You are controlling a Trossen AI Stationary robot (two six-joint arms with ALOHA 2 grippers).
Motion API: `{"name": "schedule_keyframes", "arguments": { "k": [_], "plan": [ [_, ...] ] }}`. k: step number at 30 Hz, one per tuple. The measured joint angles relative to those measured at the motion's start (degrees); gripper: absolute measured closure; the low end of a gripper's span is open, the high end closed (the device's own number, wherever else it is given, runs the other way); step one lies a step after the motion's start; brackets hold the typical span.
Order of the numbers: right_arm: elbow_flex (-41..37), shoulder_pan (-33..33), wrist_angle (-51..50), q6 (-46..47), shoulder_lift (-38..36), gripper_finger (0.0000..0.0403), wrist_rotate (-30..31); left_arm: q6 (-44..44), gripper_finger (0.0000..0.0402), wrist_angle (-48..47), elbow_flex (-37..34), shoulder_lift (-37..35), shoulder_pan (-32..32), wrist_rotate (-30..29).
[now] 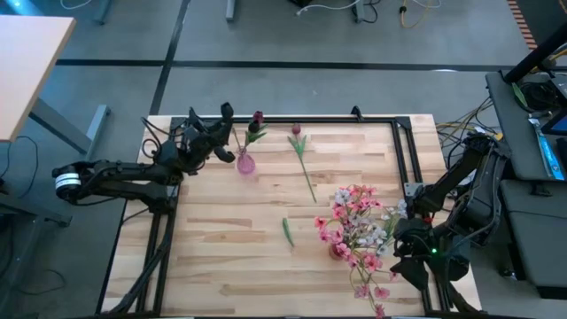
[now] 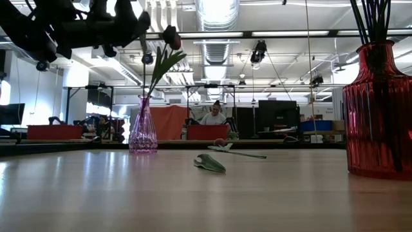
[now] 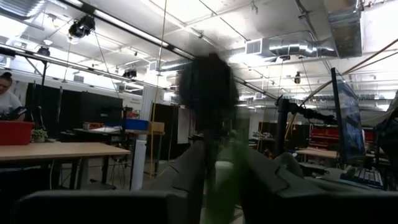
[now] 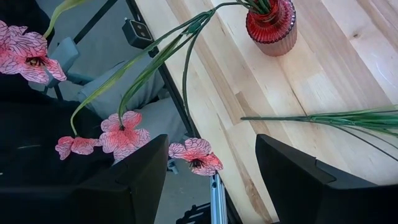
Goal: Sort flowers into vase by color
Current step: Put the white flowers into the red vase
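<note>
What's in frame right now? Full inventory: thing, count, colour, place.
pink ribbed glass vase: 1, pink, far left of table
maroon and darker tulip buds on green stems: at least 2, standing in the pink vase
another maroon tulip: 1, lying on table, far centre
loose green leaf: 1, lying mid-table
red ribbed glass vase: 1, red, near right
pink and whitish blossom sprays: several, in the red vase
wooden slatted table: 1, light wood
person: 1, seated in room behind
left end effector: by the pink vase, at the tulips
right end effector: open, near right table edge
</note>
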Motion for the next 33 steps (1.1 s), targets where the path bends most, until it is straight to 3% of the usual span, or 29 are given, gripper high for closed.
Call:
{"name": "schedule_keyframes", "arguments": {
  "k": [10,20,26,33],
  "plan": [
    [0.0,0.0,0.0,0.0,0.0,0.017,0.0,0.0,0.0278,-2.0,0.0,0.0,0.0,0.0],
    [0.0,0.0,0.0,1.0,0.0,0.017,0.0,-0.6,0.0152,-7.9,0.0,-0.7,-0.5,0.1],
    [0.0,-0.1,0.0,3.2,0.0,0.017,0.0,-2.8,0.0084,-20.0,0.0,-4.7,-1.0,0.1],
    [0.0,-0.2,-0.9,7.4,-0.4,0.017,-0.6,-6.7,0.0051,-35.5,0.0,-10.1,-1.0,0.1]
  ]
}}
